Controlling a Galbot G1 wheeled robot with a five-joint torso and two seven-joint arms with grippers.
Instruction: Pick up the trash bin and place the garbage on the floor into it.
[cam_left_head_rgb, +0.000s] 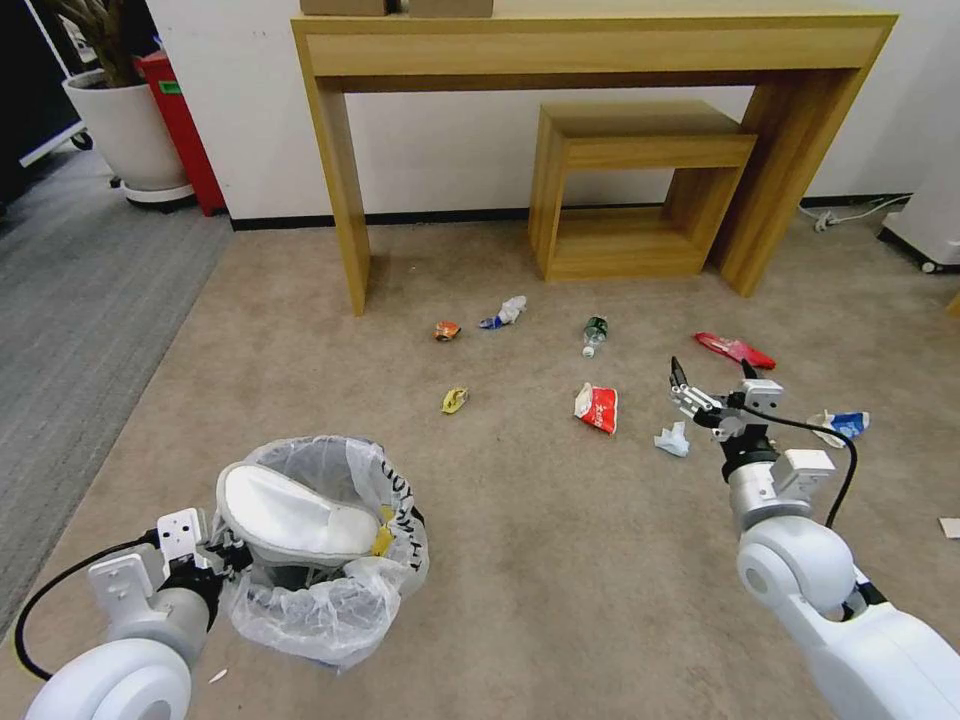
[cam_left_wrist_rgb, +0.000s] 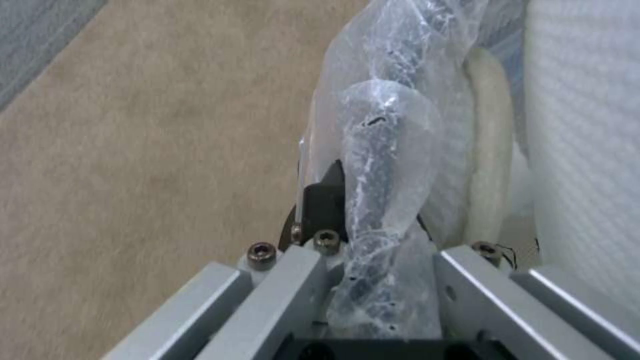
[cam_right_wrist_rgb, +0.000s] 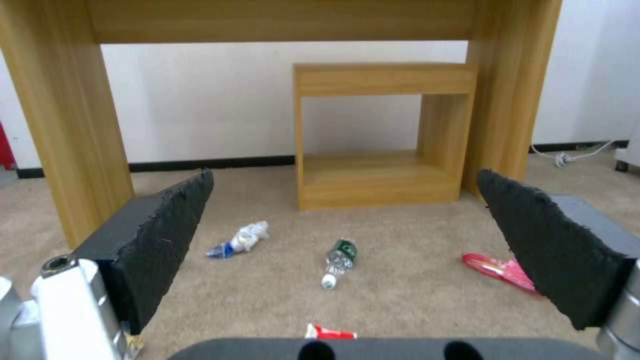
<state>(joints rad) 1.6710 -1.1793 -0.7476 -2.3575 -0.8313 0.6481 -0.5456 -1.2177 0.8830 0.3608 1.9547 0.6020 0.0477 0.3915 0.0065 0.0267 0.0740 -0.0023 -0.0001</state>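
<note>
The trash bin (cam_left_head_rgb: 320, 590), lined with a crinkly white bag, hangs at the lower left. My left gripper (cam_left_head_rgb: 215, 555) is shut on its rim, and the bag (cam_left_wrist_rgb: 380, 165) is pinched between the jaws. A white slipper (cam_left_head_rgb: 290, 515) lies in the bin. My right gripper (cam_left_head_rgb: 712, 385) is open and empty above the floor (cam_left_head_rgb: 520, 520), just beyond a crumpled tissue (cam_left_head_rgb: 674, 440). Scattered garbage includes a red-white packet (cam_left_head_rgb: 597, 408), a yellow wrapper (cam_left_head_rgb: 454, 400), an orange wrapper (cam_left_head_rgb: 446, 330), a bottle (cam_left_head_rgb: 594, 333), a red wrapper (cam_left_head_rgb: 735, 349) and a blue-white carton (cam_left_head_rgb: 843, 426). Ahead of the right gripper (cam_right_wrist_rgb: 345, 175) lie the bottle (cam_right_wrist_rgb: 339, 255) and red wrapper (cam_right_wrist_rgb: 497, 267).
A wooden desk (cam_left_head_rgb: 600, 50) stands against the wall with a small wooden table (cam_left_head_rgb: 640, 190) under it. A potted plant (cam_left_head_rgb: 125, 120) and a red box (cam_left_head_rgb: 180, 120) sit at the far left beside grey carpet (cam_left_head_rgb: 80, 300). A cable (cam_left_head_rgb: 850, 212) lies at the right wall.
</note>
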